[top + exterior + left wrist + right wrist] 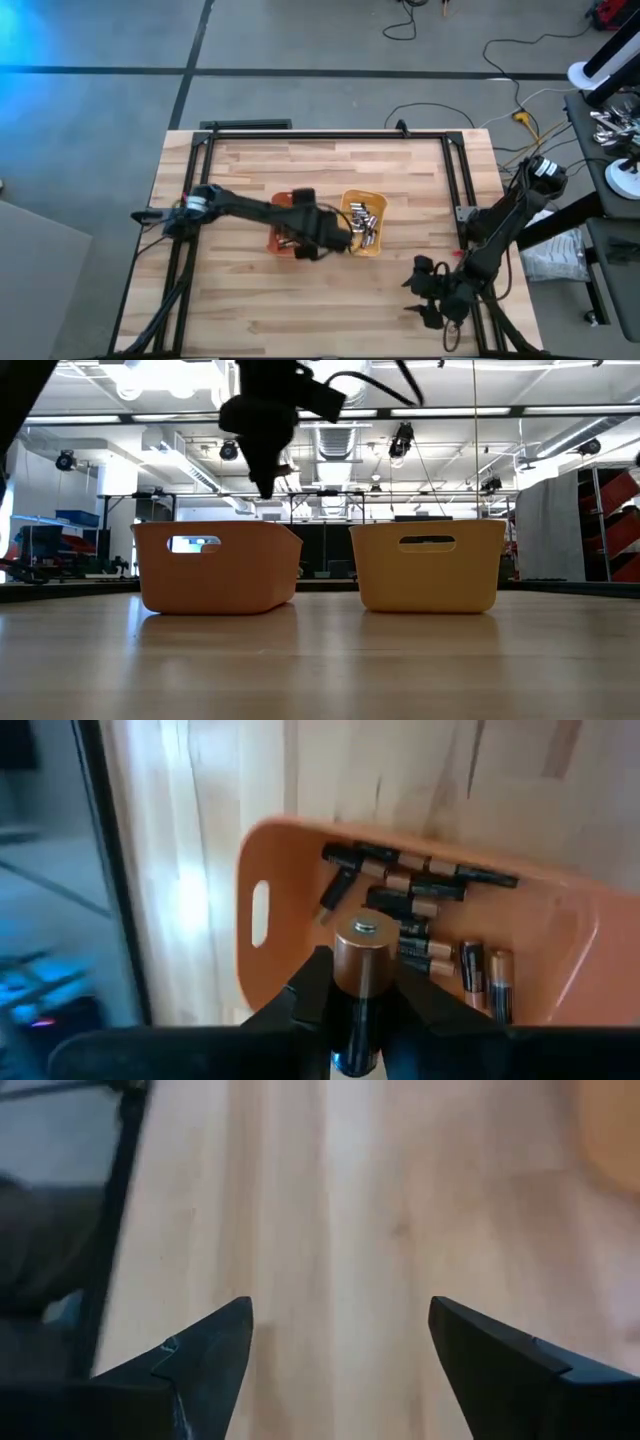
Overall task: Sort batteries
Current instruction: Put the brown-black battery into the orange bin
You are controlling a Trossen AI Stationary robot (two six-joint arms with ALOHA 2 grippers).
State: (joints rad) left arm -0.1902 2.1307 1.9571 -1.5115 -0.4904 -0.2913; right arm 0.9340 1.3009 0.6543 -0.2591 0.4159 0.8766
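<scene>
- Your left gripper [360, 995] is clamping one battery [361, 960], copper cap and silver tip pointing away from the wrist, dark body sinking between the two fingers [305, 990] at the bottom centre of the left wrist frame.
- You are holding that battery above the orange tray [280, 880], which is filling the middle and right of that frame.
- Inside the tray, dark copper-banded batteries [420, 900] are lying loose, a row along its far wall and a few more toward the lower right, some touching one another.
- In the high view your left gripper [325, 238] is sitting at frame centre, over the gap between the orange tray [283, 203] and the yellow tray [370, 197], the arm reaching in from the left edge of the table [300, 310].
- The yellow tray is holding a pile of silvery batteries [363, 222], just right of the gripper.
- In the low view the two trays are standing side by side on the table, orange tray [215, 565] at left centre, yellow tray [427, 563] at right centre, close but apart, with the left arm [265, 420] hanging over the orange one from the top of the frame.
- Your right gripper [340, 1350] is waiting with fingers spread wide over bare wood; in the high view it [430, 290] is sitting at the lower right, near the table's corner and well apart from both trays.
</scene>
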